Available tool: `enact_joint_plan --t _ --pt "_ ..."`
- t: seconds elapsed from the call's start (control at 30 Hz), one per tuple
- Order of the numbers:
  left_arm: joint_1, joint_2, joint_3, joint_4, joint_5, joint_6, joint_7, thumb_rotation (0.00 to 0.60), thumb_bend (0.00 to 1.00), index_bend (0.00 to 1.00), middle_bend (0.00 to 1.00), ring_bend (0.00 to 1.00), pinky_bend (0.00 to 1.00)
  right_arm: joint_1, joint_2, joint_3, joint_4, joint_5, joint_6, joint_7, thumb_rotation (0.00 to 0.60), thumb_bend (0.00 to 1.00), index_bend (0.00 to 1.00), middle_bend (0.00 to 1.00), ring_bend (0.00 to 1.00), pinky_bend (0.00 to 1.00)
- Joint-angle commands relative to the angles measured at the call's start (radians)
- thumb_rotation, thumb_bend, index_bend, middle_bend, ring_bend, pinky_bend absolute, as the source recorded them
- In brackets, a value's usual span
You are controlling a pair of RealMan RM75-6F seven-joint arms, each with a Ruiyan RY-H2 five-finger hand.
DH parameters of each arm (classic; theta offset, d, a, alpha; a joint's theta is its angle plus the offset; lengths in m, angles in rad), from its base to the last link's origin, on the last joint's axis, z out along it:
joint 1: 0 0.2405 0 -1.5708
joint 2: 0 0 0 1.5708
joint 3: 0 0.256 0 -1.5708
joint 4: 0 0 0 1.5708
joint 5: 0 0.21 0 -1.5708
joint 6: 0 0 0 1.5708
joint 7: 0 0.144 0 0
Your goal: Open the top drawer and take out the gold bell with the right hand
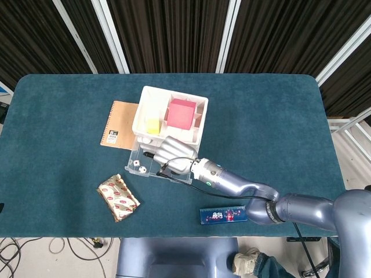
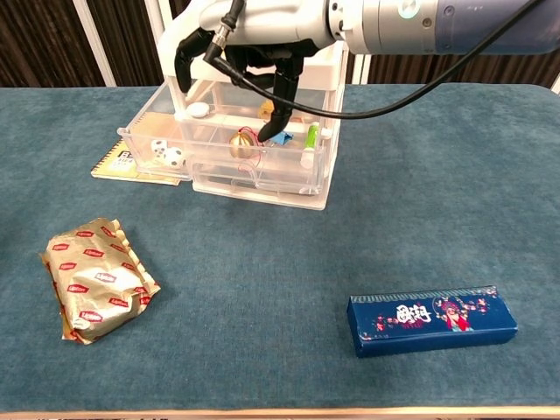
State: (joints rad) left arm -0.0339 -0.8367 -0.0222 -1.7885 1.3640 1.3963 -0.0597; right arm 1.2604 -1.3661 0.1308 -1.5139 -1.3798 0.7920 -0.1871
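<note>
The clear drawer unit [image 2: 325, 166] stands mid-table with its top drawer [image 2: 140, 133] pulled out toward me. The gold bell [image 2: 242, 143] lies in the drawer's middle section, hidden by the hand in the head view. My right hand [image 2: 254, 52] hovers over the open drawer [image 1: 134, 156], fingers apart and pointing down. One fingertip [image 2: 265, 131] hangs just right of the bell, beside a blue clip [image 2: 282, 136]; nothing is gripped. In the head view the right hand [image 1: 171, 154] covers the drawer's middle. No left hand shows in either view.
Dice [image 2: 159, 149], a small ball [image 2: 175, 157] and a green item [image 2: 311, 136] share the drawer. The unit's top tray holds a pink block [image 1: 181, 113] and a yellow block [image 1: 152, 124]. Around it lie a notebook [image 1: 119, 125], a gold foil packet [image 2: 96, 280] and a blue box [image 2: 431, 319].
</note>
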Motion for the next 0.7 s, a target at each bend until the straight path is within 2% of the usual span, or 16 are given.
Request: enact_joint_plan --t 0.03,0.7 --pt "0.0 0.0 0.0 0.0 0.0 0.0 0.0 0.6 0.27 0.12 0.0 0.01 0.2 0.0 0.004 0.003 -0.003 0.006 -0.012 -0.01 0.6 0.22 0.27 0.87 0.99 1.0" --pt "0.0 0.001 0.0 0.0 0.0 0.0 -0.001 0.6 0.26 0.12 0.0 0.01 0.23 0.005 0.004 0.013 0.0 0.039 -0.069 -0.143 0.6 0.23 0.29 0.87 0.99 1.0"
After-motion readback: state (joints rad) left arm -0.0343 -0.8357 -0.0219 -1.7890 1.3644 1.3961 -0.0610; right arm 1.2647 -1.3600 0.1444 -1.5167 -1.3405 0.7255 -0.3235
